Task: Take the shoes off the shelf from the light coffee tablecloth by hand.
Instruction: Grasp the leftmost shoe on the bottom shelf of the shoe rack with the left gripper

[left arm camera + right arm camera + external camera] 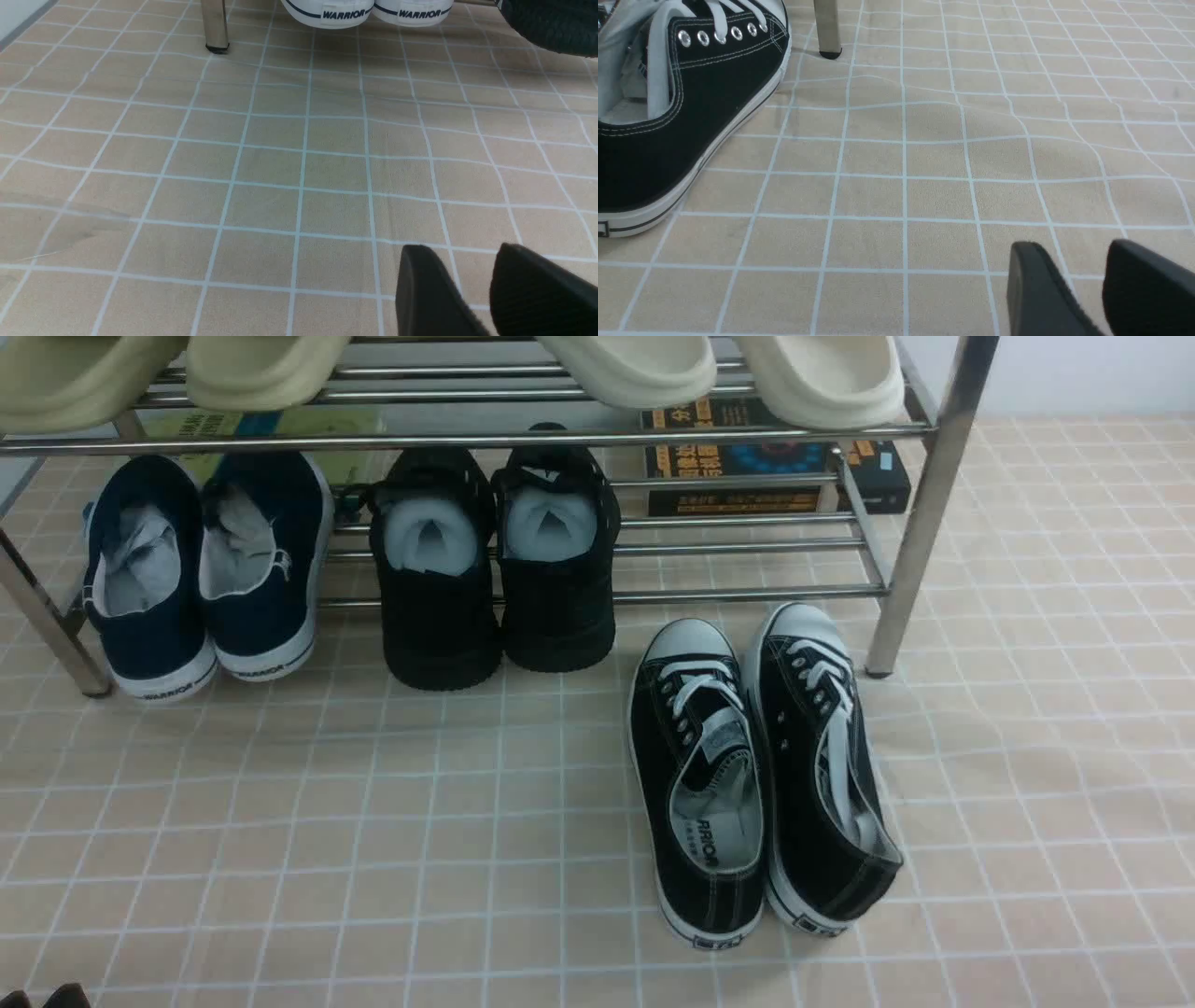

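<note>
Navy shoes (pixel 294 607) sit heels-out on the rack (pixel 747 594), likely for easy grabbing.
We hold our left tool (pixel 459 249) and right tool (pixel 1073 245) spread and empty, probably ready to reach.

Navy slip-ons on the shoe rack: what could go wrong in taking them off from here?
The navy slip-ons sit close beside the black mesh sneakers, so a reaching pincer might nudge those. The rack's front bar passes above the slip-ons' heel ends and could catch them if lifted straight up.
</note>
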Action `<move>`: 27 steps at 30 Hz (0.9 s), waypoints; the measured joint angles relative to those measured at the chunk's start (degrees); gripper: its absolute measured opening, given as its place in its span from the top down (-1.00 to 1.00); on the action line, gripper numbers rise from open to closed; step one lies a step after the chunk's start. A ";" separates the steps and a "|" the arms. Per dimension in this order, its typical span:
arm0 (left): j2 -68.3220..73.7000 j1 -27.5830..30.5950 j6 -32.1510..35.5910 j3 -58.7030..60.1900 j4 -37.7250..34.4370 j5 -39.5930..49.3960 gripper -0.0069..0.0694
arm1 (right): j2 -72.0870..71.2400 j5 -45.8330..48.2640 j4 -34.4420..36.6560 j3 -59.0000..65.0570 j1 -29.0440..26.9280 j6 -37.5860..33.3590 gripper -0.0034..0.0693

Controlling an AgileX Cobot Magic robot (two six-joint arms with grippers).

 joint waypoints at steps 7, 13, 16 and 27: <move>0.00 0.00 0.00 0.00 0.00 0.00 0.19 | 0.00 0.00 0.00 0.00 0.00 0.00 0.25; 0.00 0.00 0.00 0.00 0.00 0.00 0.19 | 0.00 0.00 0.00 0.00 0.00 0.00 0.25; 0.00 0.00 0.00 0.00 0.00 0.00 0.19 | 0.00 0.00 0.00 0.00 0.00 0.00 0.25; 0.00 0.00 -22.62 0.19 -27.50 -0.97 0.19 | 0.00 0.00 0.00 0.00 0.00 0.00 0.25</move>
